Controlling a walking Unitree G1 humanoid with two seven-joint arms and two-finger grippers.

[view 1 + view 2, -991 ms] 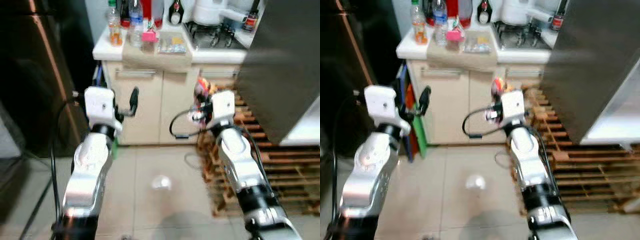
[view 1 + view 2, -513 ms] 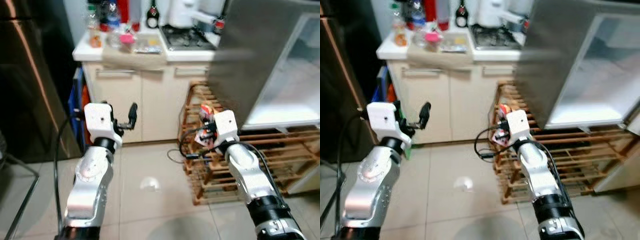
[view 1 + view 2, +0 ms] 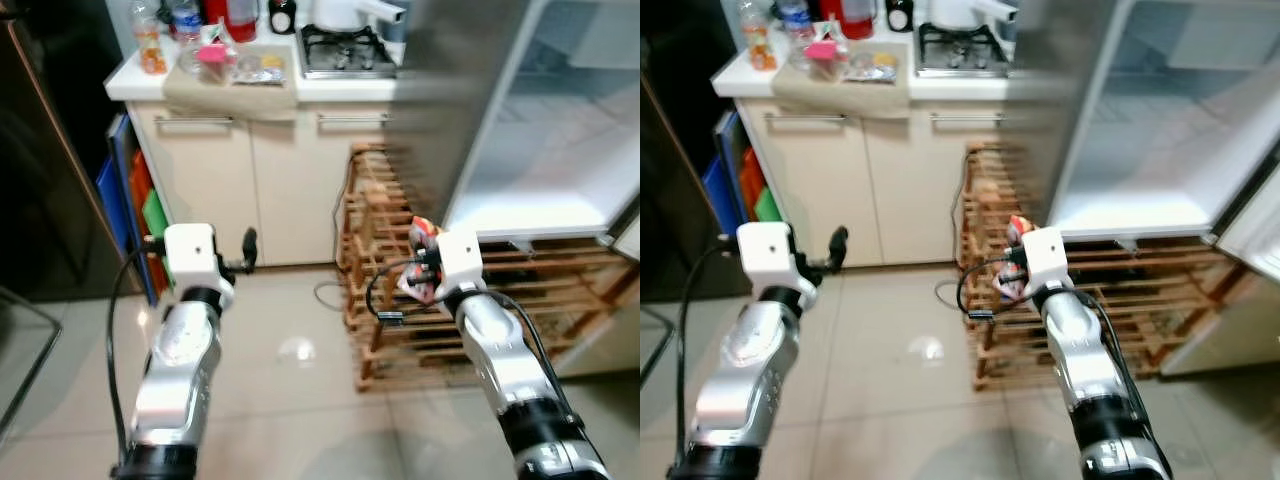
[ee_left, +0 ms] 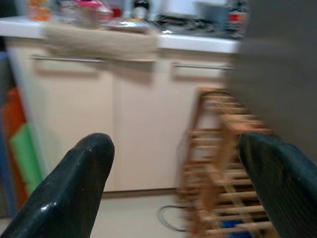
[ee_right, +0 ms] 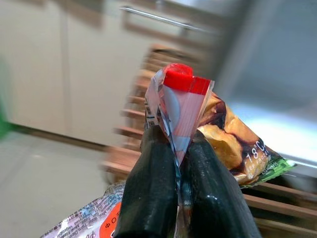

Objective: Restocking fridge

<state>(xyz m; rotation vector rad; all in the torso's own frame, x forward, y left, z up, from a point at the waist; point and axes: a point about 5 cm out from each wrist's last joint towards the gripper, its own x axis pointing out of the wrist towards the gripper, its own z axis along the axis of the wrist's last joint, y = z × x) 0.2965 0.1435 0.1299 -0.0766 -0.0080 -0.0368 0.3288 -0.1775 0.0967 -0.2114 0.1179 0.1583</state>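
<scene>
While the left claw [image 4: 173,188] gapes empty, the right claw [image 5: 173,148] pinches a light, crinkly snack pouch [image 5: 218,134] by its middle at centre frame.

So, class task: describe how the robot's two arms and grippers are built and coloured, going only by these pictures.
Both arms are glossy silver shells with black joint bands near the base. Each wrist carries a white boxy block, with black cables looping from it. The left gripper has two long, rounded, shiny black fingers. The right gripper has the same black fingers.

head: down at floor | wrists: forward, share wooden rack [image 4: 223,148]
</scene>
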